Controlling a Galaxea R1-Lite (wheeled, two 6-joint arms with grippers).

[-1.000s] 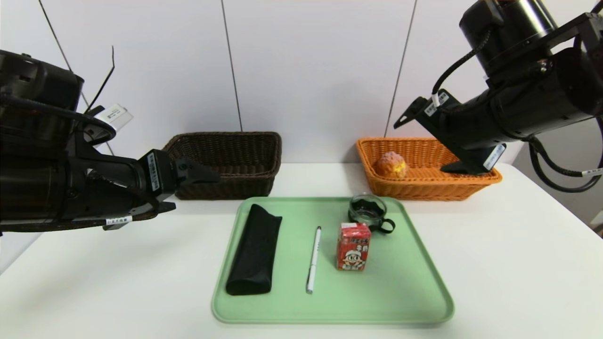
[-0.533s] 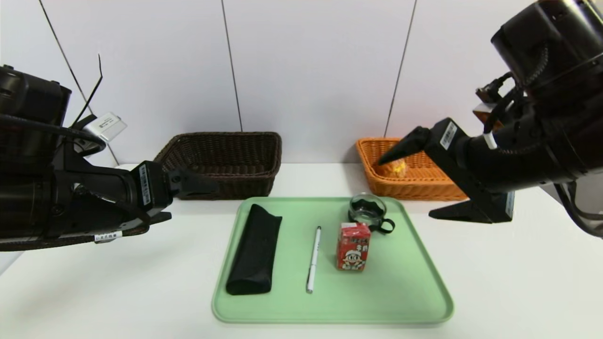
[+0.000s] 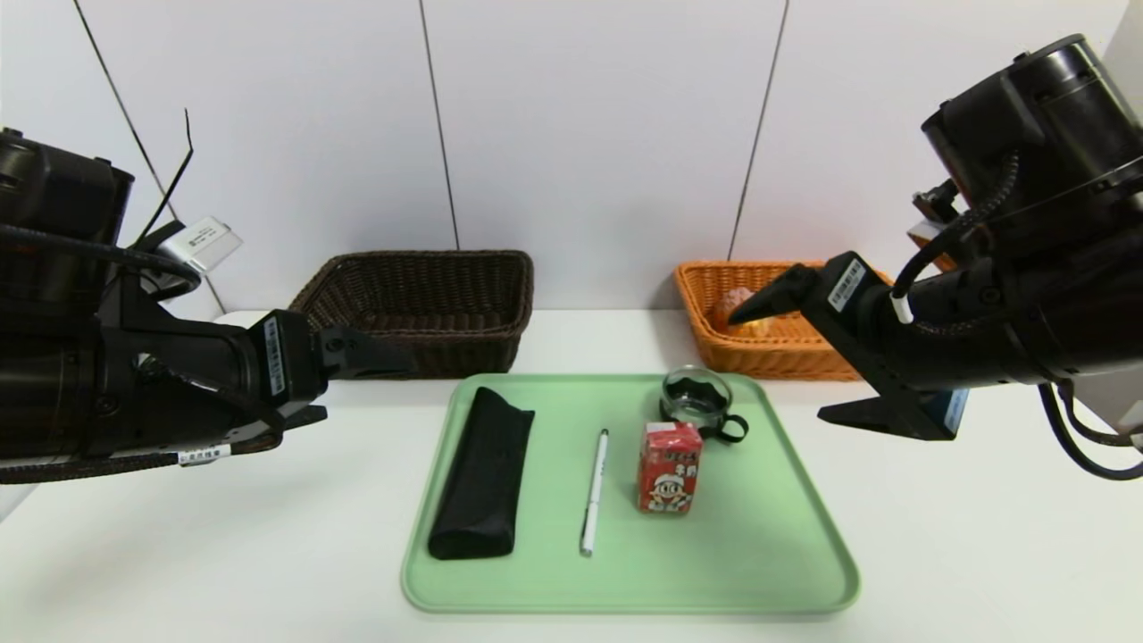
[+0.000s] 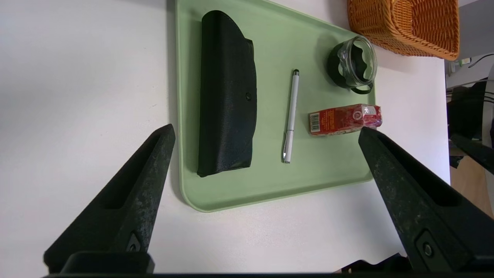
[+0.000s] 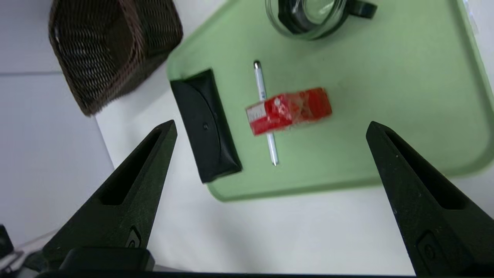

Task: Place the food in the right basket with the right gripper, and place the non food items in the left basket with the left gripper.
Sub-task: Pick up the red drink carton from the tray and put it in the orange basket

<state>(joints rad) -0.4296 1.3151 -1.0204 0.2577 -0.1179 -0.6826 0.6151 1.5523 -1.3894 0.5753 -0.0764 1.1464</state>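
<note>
On the green tray [image 3: 759, 554] a red drink carton [image 3: 670, 467] stands upright. Beside it lie a white pen [image 3: 594, 491] and a long black pouch [image 3: 482, 473], and a glass cup [image 3: 696, 397] stands behind the carton. A golden bun [image 3: 725, 302] sits in the orange right basket [image 3: 786, 357], partly hidden by my right gripper. That right gripper [image 3: 777, 366] hovers open and empty at the tray's right rear corner. Left of the tray, my left gripper [image 3: 366, 379] hangs open and empty in front of the dark brown left basket [image 3: 429, 295].
Both baskets stand against the white wall panels at the back of the white table. The dark basket [image 5: 112, 46] looks empty. Bare tabletop lies on both sides of the tray [image 4: 270, 181] and in front of it.
My right gripper has come away from over the orange basket toward the tray's right rear corner, leaving the bun in the basket. The left gripper has shifted only slightly.
</note>
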